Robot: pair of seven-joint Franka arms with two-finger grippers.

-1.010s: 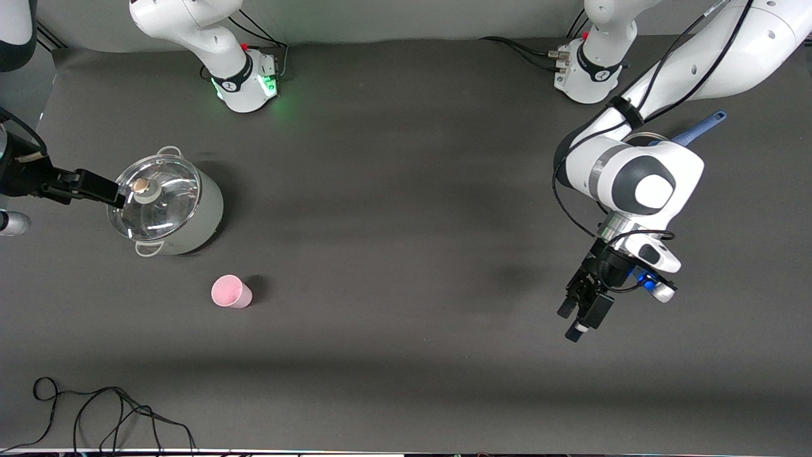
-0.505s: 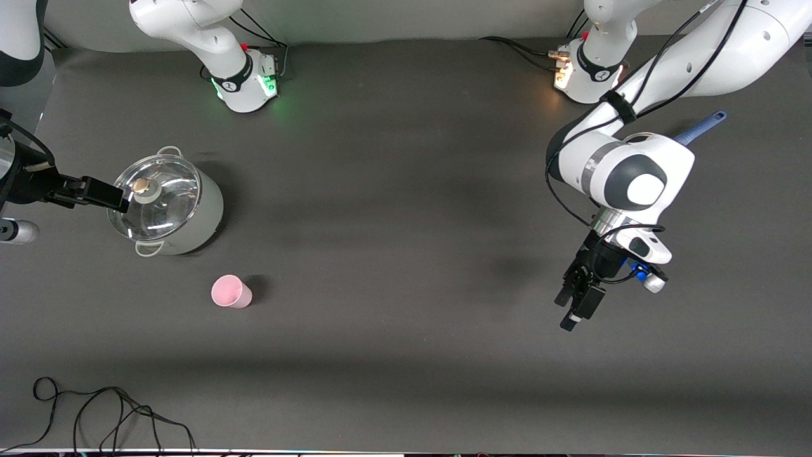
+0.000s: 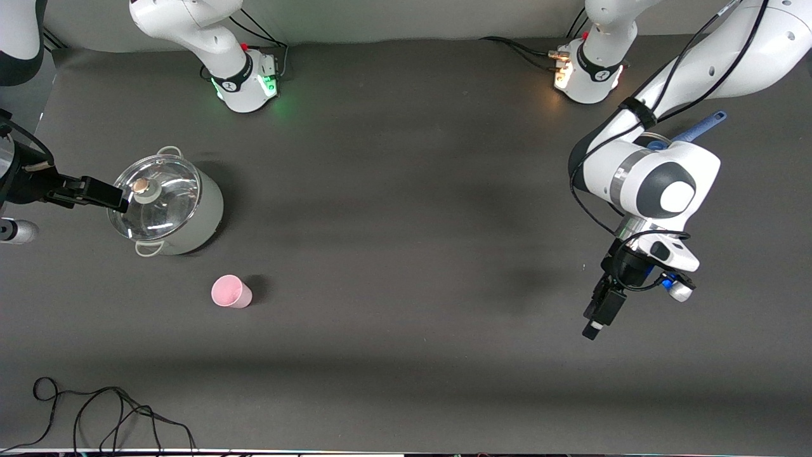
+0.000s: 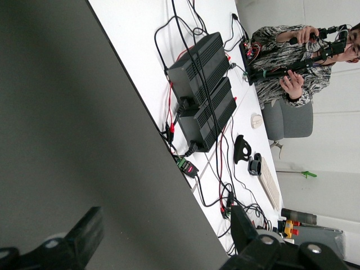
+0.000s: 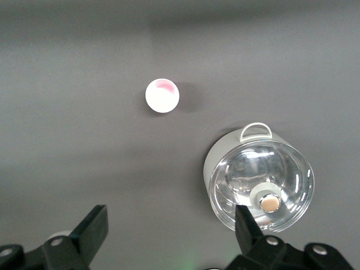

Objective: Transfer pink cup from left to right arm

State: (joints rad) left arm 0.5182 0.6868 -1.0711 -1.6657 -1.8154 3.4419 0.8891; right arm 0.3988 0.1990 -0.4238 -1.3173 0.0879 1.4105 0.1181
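Observation:
The pink cup [image 3: 231, 292] [image 5: 162, 95] stands upright on the dark table, mouth up, nearer to the front camera than the lidded pot. No gripper touches it. My right gripper [image 3: 104, 193] [image 5: 171, 225] hangs open and empty high over the table beside the pot, at the right arm's end. My left gripper [image 3: 601, 312] [image 4: 166, 230] is open and empty too, up over the left arm's end of the table and a long way from the cup. The left wrist view shows only bare table and the room past its edge.
A pale pot with a glass lid [image 3: 166, 204] [image 5: 259, 180] stands close to the cup. A blue handle [image 3: 701, 127] sticks out from under the left arm. A loose black cable [image 3: 95, 412] lies by the front edge. Black boxes and wires [image 4: 205, 90] sit off the table.
The left arm swung a little toward the middle, then back toward its own end, its gripper turning edge-on. The right gripper shifted slightly. The cup stayed put.

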